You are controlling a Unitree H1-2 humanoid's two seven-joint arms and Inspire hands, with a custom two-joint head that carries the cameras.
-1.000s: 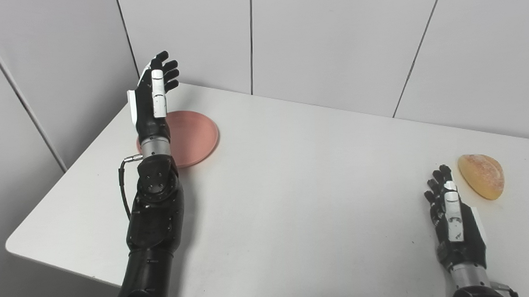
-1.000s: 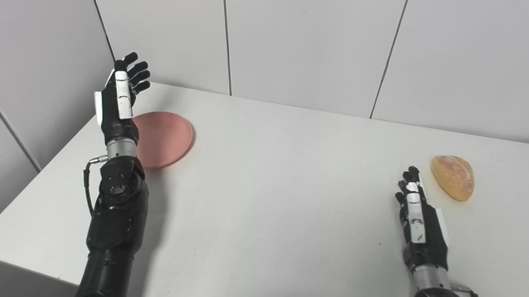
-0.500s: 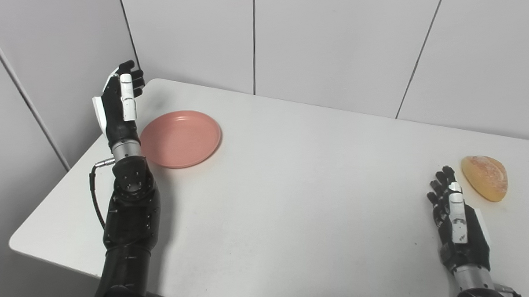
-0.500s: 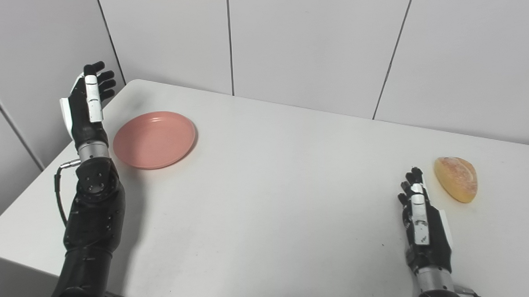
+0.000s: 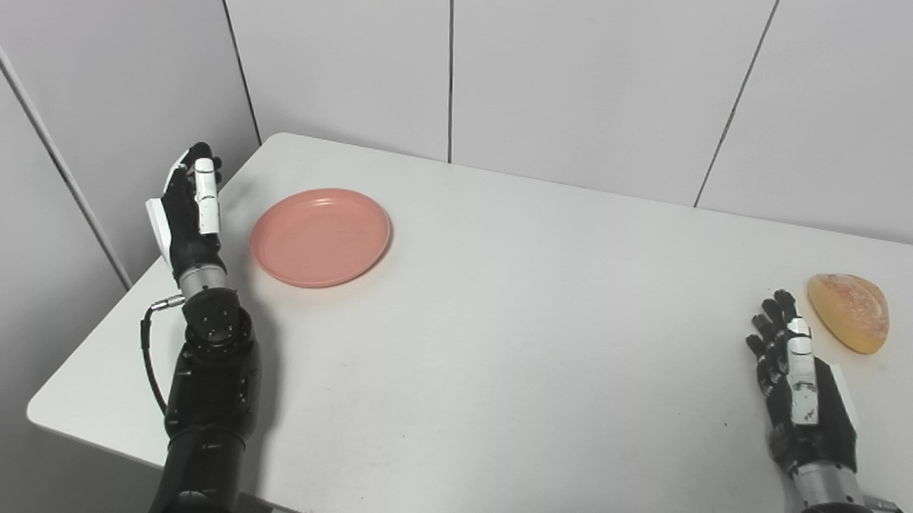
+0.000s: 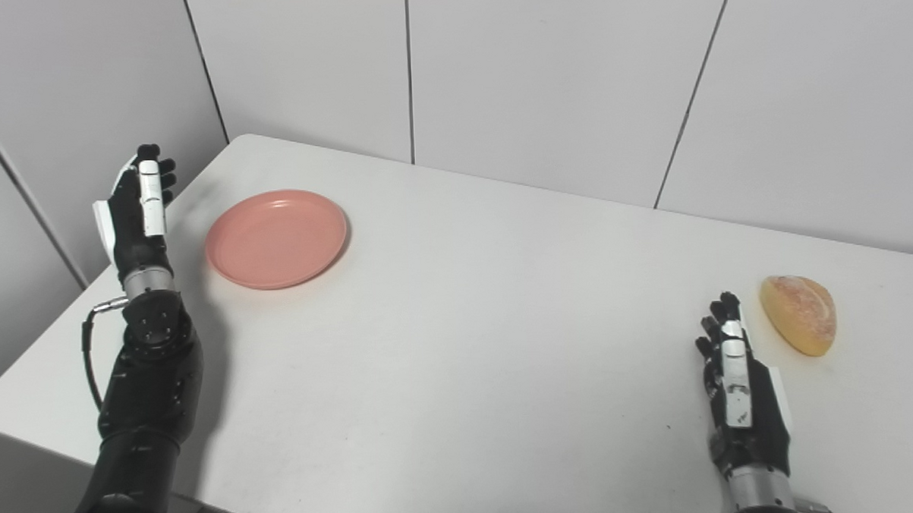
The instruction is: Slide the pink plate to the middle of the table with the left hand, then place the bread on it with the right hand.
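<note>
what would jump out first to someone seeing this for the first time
Probably the pink plate, the one bright patch on the white table, near its far left corner. Next, the left hand raised open just left of the plate, then the bread far right, beside the open right hand.

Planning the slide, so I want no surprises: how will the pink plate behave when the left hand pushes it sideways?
The pink plate looks rigid and shallow, lying flat, so it should probably glide rather than tip. The table looks smooth, so it may slip easily and overshoot. Pushed off-centre by the left hand, a round plate could well spin.
</note>
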